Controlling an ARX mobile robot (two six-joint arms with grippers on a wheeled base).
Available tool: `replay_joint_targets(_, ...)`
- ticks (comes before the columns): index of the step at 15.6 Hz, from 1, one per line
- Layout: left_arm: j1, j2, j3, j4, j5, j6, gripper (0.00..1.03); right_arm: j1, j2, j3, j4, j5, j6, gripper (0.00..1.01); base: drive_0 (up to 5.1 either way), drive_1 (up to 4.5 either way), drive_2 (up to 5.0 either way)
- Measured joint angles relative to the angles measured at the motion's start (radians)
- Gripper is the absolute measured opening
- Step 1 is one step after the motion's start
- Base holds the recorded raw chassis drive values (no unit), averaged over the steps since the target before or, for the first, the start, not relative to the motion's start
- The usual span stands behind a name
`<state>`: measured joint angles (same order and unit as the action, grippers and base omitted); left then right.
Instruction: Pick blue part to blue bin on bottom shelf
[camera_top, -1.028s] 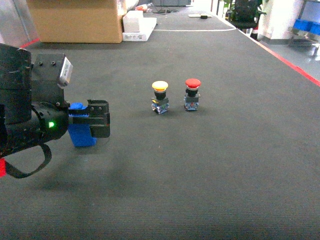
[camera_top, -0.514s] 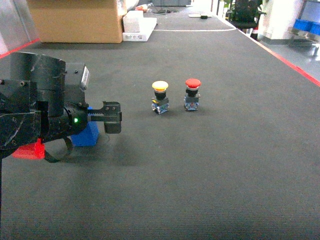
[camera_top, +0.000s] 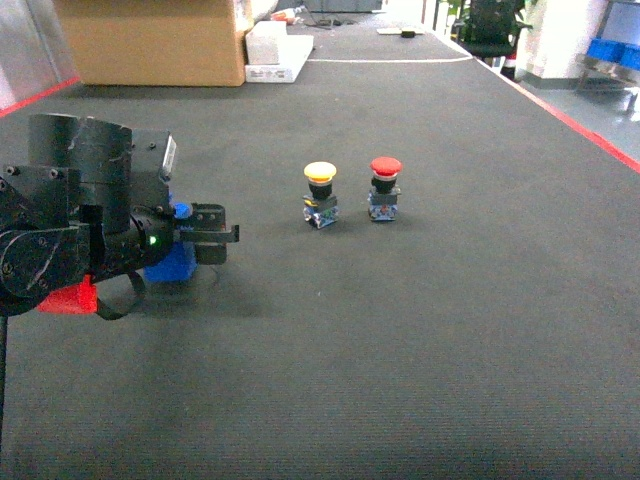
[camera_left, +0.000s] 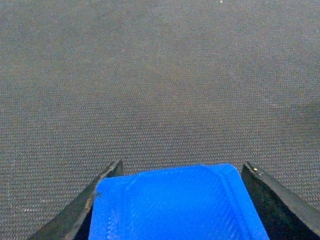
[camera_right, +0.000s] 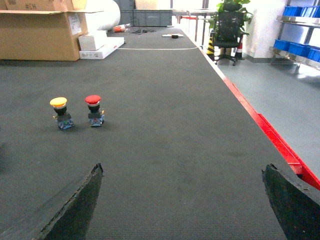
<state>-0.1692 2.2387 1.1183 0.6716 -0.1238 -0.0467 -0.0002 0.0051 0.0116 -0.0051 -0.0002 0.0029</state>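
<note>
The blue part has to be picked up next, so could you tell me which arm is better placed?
Left. Its gripper already straddles the blue part; the right gripper is open over bare mat.

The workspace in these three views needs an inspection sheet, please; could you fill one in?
Surface: dark textured mat, red tape along its right edge.
Job's things: blue part sits between the left gripper's fingers; contact cannot be told. Blue bins and shelf: seen at the far right.
Clutter: yellow-capped button and red-capped button upright, side by side, apart.
Grippers: left around the part; right gripper open, empty.
Cables: black strap loop under the left arm.
Surroundings: cardboard box, white boxes, office chair.
</note>
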Motion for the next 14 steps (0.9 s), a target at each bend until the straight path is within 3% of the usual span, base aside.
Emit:
replay_joint_targets(3,0.001,-0.002,-0.006,0.018,0.002,0.004,0.44,0.0,0.0,0.0,0.0,0.0,0.0,0.98,0.0,0.0,0.0)
replay_joint_targets(6,0.008,-0.036,-0.054,0.041,0.001,0.019,0.43,0.0,0.0,0.0,0.0,0.0,0.0,0.98,0.0,0.0,0.0)
replay_joint_targets(10,0.027,-0.277,-0.333,0.134,0.047,0.028,0.43,0.0,0.0,0.0,0.0,0.0,0.0,0.98,0.0,0.0,0.0)
replay_joint_targets(14,0.072,-0.856,-0.673,-0.072,0.034,0.052,0.43,0.0,0.0,0.0,0.0,0.0,0.0,0.98,0.0,0.0,0.0)
